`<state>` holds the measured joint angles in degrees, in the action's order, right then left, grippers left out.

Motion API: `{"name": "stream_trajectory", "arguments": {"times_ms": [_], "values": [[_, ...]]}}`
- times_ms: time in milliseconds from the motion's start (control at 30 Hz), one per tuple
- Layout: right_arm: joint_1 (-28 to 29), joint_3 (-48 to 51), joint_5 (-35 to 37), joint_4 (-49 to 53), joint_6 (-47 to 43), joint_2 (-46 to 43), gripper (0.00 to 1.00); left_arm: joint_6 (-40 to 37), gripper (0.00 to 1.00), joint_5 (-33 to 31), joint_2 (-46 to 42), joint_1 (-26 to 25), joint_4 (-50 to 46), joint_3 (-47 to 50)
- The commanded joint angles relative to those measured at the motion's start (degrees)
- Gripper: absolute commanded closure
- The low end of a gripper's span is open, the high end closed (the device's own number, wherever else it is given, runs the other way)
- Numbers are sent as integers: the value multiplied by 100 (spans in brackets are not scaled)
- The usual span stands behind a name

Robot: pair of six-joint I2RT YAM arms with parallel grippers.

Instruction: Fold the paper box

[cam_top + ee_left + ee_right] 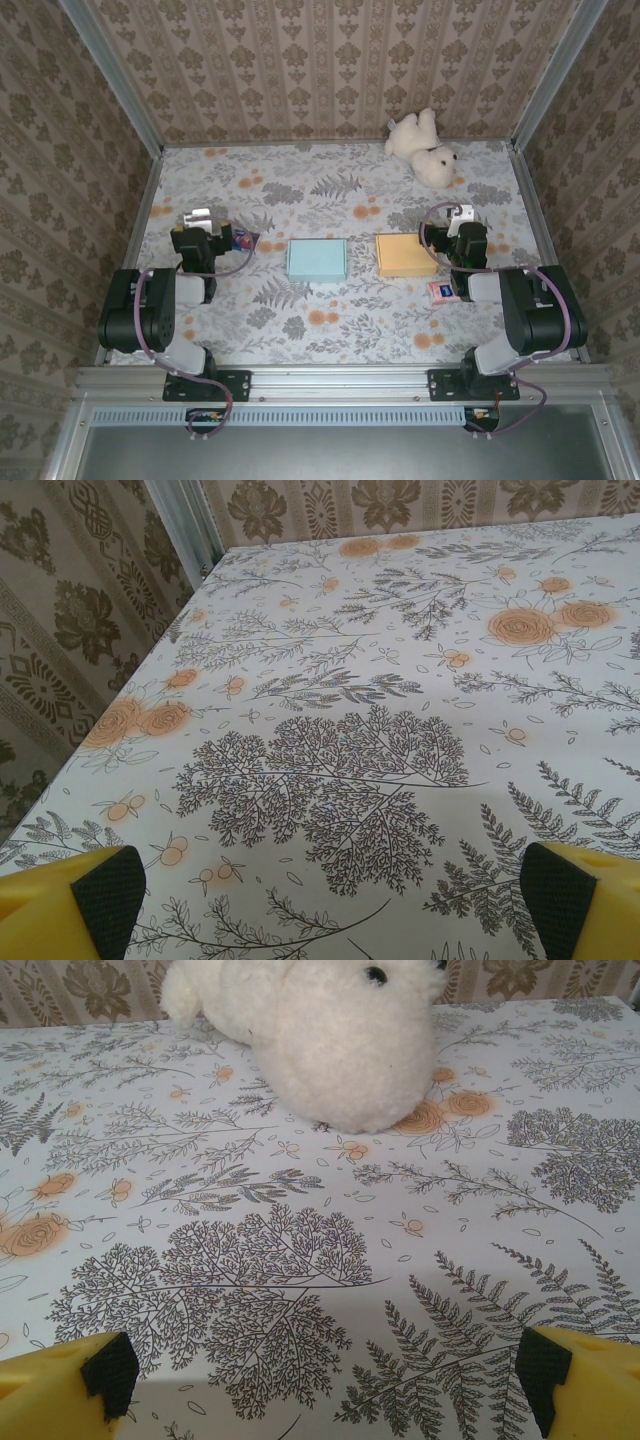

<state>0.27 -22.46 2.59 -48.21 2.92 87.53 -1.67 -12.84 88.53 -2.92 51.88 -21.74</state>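
Two paper boxes lie side by side mid-table: a light-blue one (317,260) and an orange one (405,255). My left gripper (197,218) rests at the left, well apart from the blue box. In the left wrist view it (335,900) is open, its yellow fingers (60,905) with black pads spread over bare tablecloth. My right gripper (461,216) sits just right of the orange box. It (325,1375) is open too, with nothing between its fingers (585,1380).
A white plush toy (425,148) lies at the back right, close ahead of the right gripper (330,1030). Small printed cards (243,240) lie beside the left arm and the right arm (443,291). Patterned walls (330,60) enclose the floral table (330,190).
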Motion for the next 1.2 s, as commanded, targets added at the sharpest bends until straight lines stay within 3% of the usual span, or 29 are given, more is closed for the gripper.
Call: {"name": "stream_trajectory", "arguments": {"times_ms": [0,1167], "values": [[38,-101,80,-35,-73,-3,0,97,0,55,-53,11,-28,-13],[36,-101,82,-40,-75,-7,0,80,0,249,-23,56,-197,-112]]}}
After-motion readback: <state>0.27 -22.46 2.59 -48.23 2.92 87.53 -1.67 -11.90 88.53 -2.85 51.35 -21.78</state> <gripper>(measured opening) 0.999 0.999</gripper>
